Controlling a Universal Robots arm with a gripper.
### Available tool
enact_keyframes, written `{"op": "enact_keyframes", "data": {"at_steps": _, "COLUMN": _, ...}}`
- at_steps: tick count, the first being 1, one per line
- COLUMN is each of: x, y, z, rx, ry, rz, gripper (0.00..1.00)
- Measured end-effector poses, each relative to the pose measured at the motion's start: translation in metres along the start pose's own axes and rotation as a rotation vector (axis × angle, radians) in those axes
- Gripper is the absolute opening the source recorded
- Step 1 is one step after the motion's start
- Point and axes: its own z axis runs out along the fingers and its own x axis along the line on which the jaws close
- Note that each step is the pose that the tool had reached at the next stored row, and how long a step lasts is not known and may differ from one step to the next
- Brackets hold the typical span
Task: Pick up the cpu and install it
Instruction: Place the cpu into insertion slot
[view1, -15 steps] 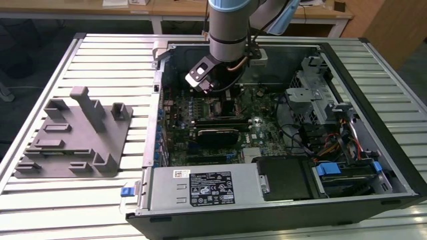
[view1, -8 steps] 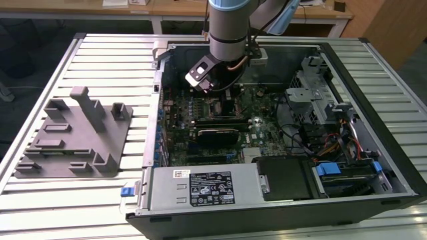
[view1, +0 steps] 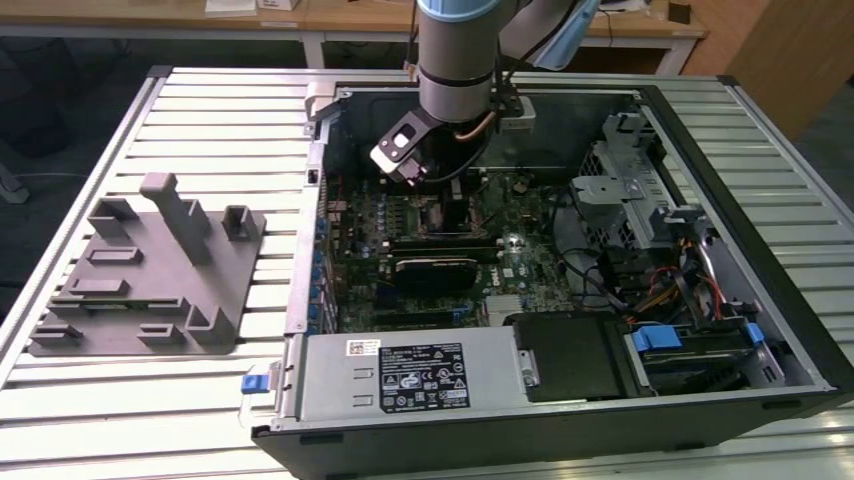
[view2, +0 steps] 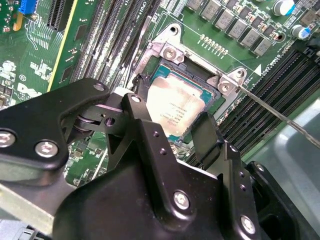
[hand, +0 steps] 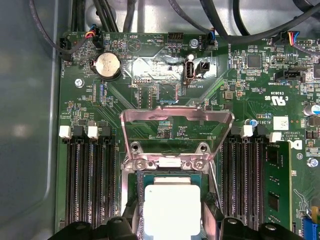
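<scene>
Arm (view1: 461, 60) hanging upright into the open computer case (view1: 787, 330), fingers (view2: 207, 132) straddling the cpu (view2: 175, 102) at the socket.

In the exterior view the arm is reaching down from twelve o'clock, its wrist pointing straight at the motherboard (view1: 534, 260) and its gripper (view1: 434, 200) hovering low over the board's middle; a grey fixture (view1: 147, 270) is sitting on the slatted worktop (view1: 214, 110) at nine o'clock from the case; in the second wrist view the black fingers are standing open on opposite sides of the cpu, which is lying level within the socket frame; the first wrist view is showing the hinged load plate (hand: 175, 112) standing raised beside the socket, memory slots (hand: 92, 185) flanking it, and a coin cell (hand: 105, 65) beyond the plate.
</scene>
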Motion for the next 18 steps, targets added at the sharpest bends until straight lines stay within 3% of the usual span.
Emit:
{"op": "enact_keyframes", "data": {"at_steps": 3, "x": -0.0001, "y": -0.0001, "z": -0.0001, "rx": 0.0002, "ry": -0.0002, "rz": 0.000, "gripper": 0.60}}
{"op": "enact_keyframes", "data": {"at_steps": 4, "x": -0.0001, "y": -0.0001, "z": -0.0001, "rx": 0.0002, "ry": -0.0002, "rz": 0.000, "gripper": 0.54}}
{"op": "enact_keyframes", "data": {"at_steps": 13, "x": -0.0001, "y": -0.0001, "z": 0.0002, "rx": 0.0002, "ry": 0.0007, "rz": 0.000, "gripper": 0.54}}
{"op": "enact_keyframes", "data": {"at_steps": 18, "x": 0.0000, "y": -0.0001, "z": 0.0005, "rx": 0.0000, "ry": 0.0060, "rz": 0.000, "gripper": 0.54}}
